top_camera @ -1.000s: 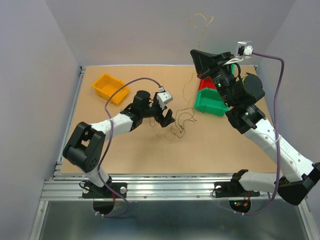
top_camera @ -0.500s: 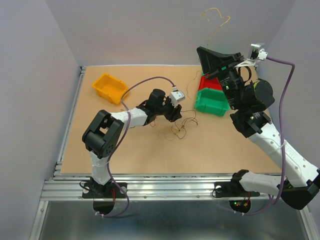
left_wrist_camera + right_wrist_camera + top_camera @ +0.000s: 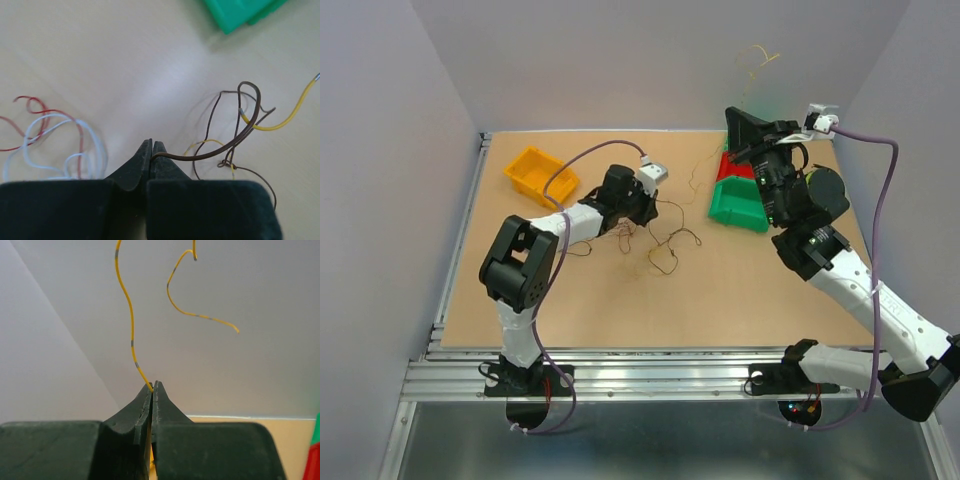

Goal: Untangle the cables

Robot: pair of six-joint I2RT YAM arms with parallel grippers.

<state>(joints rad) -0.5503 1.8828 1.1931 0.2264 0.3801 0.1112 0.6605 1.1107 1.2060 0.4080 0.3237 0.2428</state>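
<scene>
While the right hand (image 3: 154, 386) stays raised over the far right corner of the table (image 3: 620, 310), pressed together on a yellow cable (image 3: 131, 325) that curls up past its tips against the wall (image 3: 260, 355), the left hand (image 3: 152, 146) is down among the cables (image 3: 665, 245) near the middle of the table. A second ago its fingers were spread just beside the clump. Now they are pressed together, pinching the end of a brown cable (image 3: 235, 142) that arcs out to the right of the tips and loops back on itself, with a yellow strand crossing the loop. A white cable (image 3: 75, 125) and a red cable (image 3: 35, 107) lie in loose curls on the table to the left of the tips, apart from the brown one. The left hand sits slightly closer to the far wall than before. The clump was bunched in front of the green bin (image 3: 740, 208) and is now drawn out into longer loops that reach leftward under the arm. The right hand has shifted a little to the right, and the yellow curl above it has gone with it
</scene>
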